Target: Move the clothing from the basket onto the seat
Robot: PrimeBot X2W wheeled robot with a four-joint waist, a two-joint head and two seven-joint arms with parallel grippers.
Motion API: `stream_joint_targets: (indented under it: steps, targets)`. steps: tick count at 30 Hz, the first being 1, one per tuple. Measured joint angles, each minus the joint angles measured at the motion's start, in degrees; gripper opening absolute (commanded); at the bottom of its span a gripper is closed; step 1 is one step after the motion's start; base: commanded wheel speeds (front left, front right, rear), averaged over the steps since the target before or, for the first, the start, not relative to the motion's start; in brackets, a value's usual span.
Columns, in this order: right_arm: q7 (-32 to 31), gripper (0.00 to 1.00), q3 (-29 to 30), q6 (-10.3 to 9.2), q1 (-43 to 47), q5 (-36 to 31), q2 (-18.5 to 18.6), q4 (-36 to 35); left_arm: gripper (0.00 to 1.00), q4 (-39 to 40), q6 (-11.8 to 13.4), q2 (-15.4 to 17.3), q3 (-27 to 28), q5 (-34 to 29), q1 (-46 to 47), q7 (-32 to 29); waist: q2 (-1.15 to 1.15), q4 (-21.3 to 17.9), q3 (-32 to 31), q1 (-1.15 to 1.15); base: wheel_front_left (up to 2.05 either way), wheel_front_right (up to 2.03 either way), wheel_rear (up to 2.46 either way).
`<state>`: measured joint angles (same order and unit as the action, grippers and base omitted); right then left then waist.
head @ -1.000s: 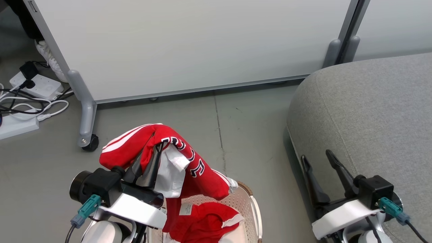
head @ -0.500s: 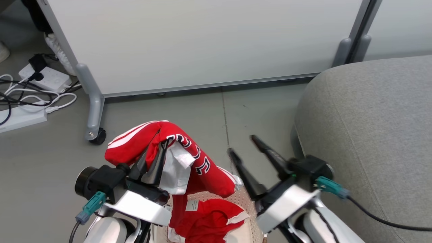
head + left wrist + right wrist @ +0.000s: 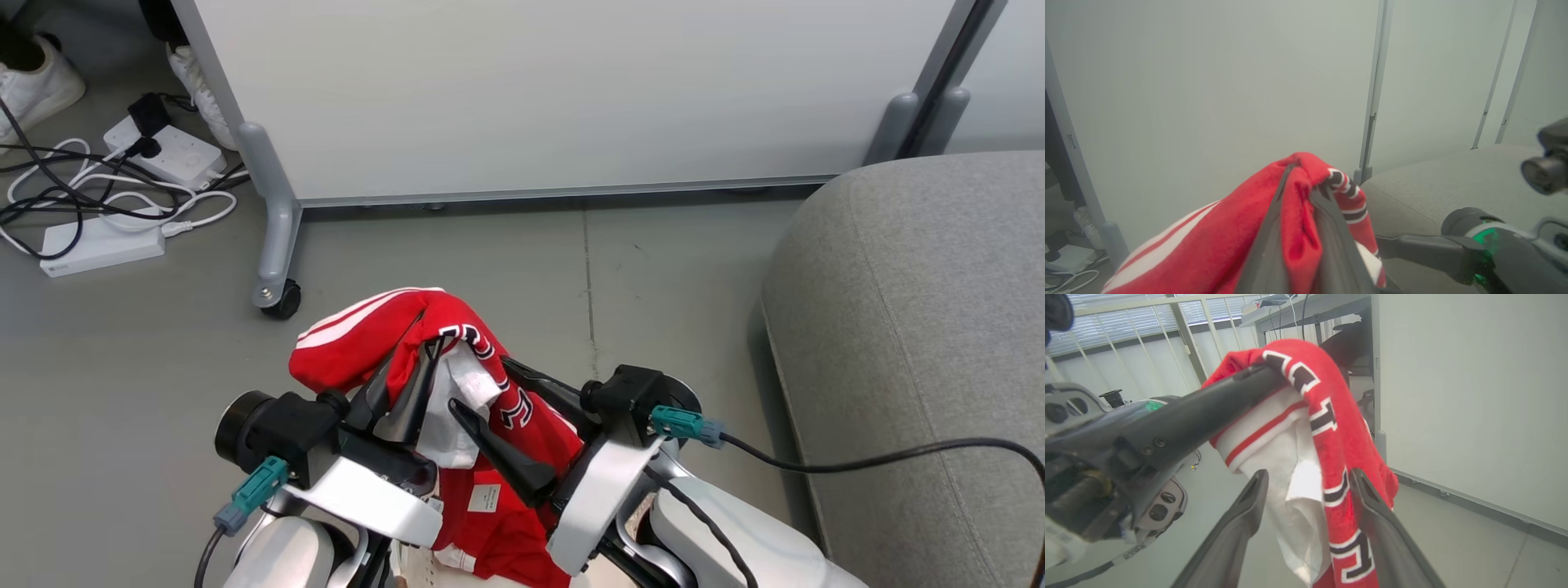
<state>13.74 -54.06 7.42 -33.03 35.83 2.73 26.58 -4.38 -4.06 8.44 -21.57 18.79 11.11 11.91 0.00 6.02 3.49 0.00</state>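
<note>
Now the left gripper (image 3: 429,333), shut tight on a jersey (image 3: 359,351) fold, holds it draped high, short of the seat (image 3: 914,327), while the right gripper (image 3: 478,382), jaws wide and empty, straddles the hanging cloth, likely to take it over from the left.

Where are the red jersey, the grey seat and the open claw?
red jersey (image 3: 359,351): head view, red upper fold.
grey seat (image 3: 914,327): head view, cushion top.
right gripper (image 3: 1308,473): right wrist view, between its fingertips.
</note>
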Motion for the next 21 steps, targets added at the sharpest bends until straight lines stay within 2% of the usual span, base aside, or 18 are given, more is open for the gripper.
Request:
stream_joint_targets:
  steps: [3,4,6,14,15,17,18,19,21]
  targets:
    - [0.5,1.00,-2.7,0.01,-2.1,2.4,0.0,2.3,0.00,-0.1,-0.2,-0.1,-0.6,0.0,0.3,0.2,0.00,0.6,0.1,0.00,0.00,0.00,0.00]
    - [0.5,0.93,-3.6,0.01,-2.8,3.2,0.0,3.0,0.00,-0.2,-0.3,-0.1,-0.7,0.0,0.4,0.3,0.00,0.8,0.1,0.00,0.00,0.00,0.00]
    - [0.9,0.00,-4.5,0.01,-3.9,4.1,0.0,4.4,0.00,-0.2,-0.4,-0.2,-1.0,0.2,0.7,0.4,0.00,1.0,0.1,0.00,0.00,0.00,0.00]
    - [1.1,0.00,-6.6,0.01,-6.3,7.5,0.0,6.2,0.00,-0.2,-0.9,0.0,-1.6,0.8,0.8,0.7,0.00,1.0,0.3,0.00,0.00,0.00,0.00]
    - [1.1,0.00,-5.9,0.01,-6.3,7.5,0.0,6.1,0.10,-0.1,-0.9,0.1,-1.6,0.9,0.8,0.7,0.00,0.9,0.3,0.00,0.00,0.00,0.00]
    - [1.2,0.00,-3.8,0.01,-6.2,7.4,0.0,5.3,0.64,0.2,-0.9,0.2,-1.8,0.9,0.9,0.8,0.00,0.6,0.3,0.00,0.00,0.00,0.00]
    - [1.2,0.00,-2.5,0.01,-6.0,6.9,0.0,4.8,0.96,0.5,-1.0,0.2,-1.9,0.9,0.9,0.8,0.00,0.4,0.3,0.00,0.00,0.00,0.00]
    - [1.2,0.00,-1.1,0.00,-5.6,6.3,0.0,4.2,1.00,0.8,-1.0,0.3,-2.0,0.9,0.9,1.0,0.00,0.1,0.3,0.00,0.00,0.00,0.00]
    - [1.3,0.00,1.9,0.01,-4.1,5.0,0.0,2.9,1.00,1.3,-1.0,0.5,-2.3,0.9,0.9,1.1,0.00,-0.5,0.3,0.00,0.00,0.00,0.00]
